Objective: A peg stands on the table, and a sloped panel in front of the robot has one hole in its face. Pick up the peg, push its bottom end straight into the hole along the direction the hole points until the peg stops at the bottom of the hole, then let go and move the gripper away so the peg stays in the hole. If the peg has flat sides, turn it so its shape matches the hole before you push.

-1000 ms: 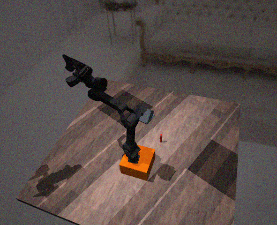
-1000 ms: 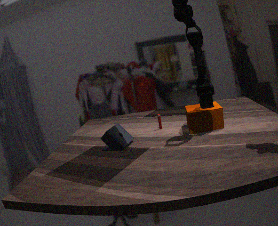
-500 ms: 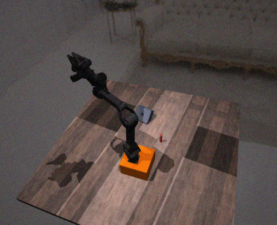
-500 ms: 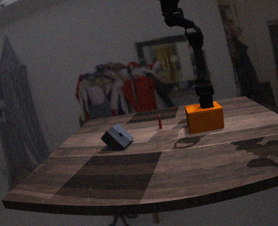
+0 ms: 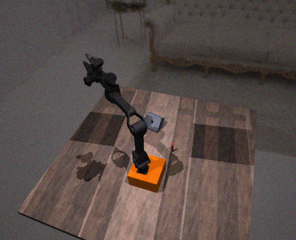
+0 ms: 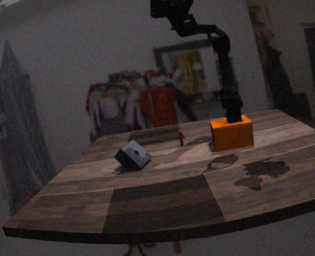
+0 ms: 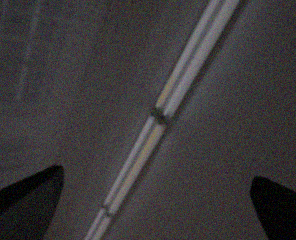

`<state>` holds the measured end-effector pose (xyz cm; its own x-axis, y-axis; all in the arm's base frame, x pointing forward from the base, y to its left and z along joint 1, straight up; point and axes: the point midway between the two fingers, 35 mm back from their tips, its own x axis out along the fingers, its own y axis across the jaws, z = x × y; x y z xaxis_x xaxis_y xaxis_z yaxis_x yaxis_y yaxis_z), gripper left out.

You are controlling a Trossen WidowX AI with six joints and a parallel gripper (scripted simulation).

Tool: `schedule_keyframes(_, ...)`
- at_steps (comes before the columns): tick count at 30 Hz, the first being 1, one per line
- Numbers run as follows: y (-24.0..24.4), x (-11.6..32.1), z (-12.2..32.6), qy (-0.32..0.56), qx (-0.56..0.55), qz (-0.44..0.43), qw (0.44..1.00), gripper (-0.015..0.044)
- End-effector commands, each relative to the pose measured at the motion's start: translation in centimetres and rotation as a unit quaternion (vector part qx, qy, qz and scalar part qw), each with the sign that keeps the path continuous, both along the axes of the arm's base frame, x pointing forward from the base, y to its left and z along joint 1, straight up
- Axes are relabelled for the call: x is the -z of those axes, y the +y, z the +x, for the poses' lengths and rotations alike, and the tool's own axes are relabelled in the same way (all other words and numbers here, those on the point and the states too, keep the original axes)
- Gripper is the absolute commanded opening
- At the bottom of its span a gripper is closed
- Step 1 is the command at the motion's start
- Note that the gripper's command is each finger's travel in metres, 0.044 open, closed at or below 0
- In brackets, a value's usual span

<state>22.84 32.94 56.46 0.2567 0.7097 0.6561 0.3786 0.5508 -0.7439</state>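
A small red peg [image 5: 172,147] [image 6: 180,137] stands upright on the table, a short way from the orange base block. The grey sloped panel [image 5: 156,121] [image 6: 138,156] stands on the table, with one dark hole [image 5: 152,121] [image 6: 136,152] in its face. My gripper [image 5: 85,58] [image 7: 159,180] is open and empty, high above the table and far from the peg and the panel. In the exterior view the fingers are cut off by the top edge. The wrist view shows neither peg nor panel. The peg's cross-section is too small to tell.
The orange block [image 5: 148,173] [image 6: 232,136] carries the arm's base on the wooden table [image 5: 215,196] [image 6: 162,204]. The arm [image 5: 121,104] [image 6: 224,63] reaches up and out over the table. Its dark shadows fall on the wood. A sofa and a side table stand beyond the table.
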Motion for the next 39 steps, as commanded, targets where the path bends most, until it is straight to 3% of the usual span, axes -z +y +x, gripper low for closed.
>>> schedule_keyframes(1,-0.2,1.9,2.5,0.041,0.013,-0.021,0.999,0.0440)
schedule_keyframes(21,-5.4,11.7,14.5,0.282,0.105,-0.071,0.951,0.0440)
schedule_keyframes(39,-14.6,22.1,21.6,0.496,0.202,-0.050,0.843,0.0440)
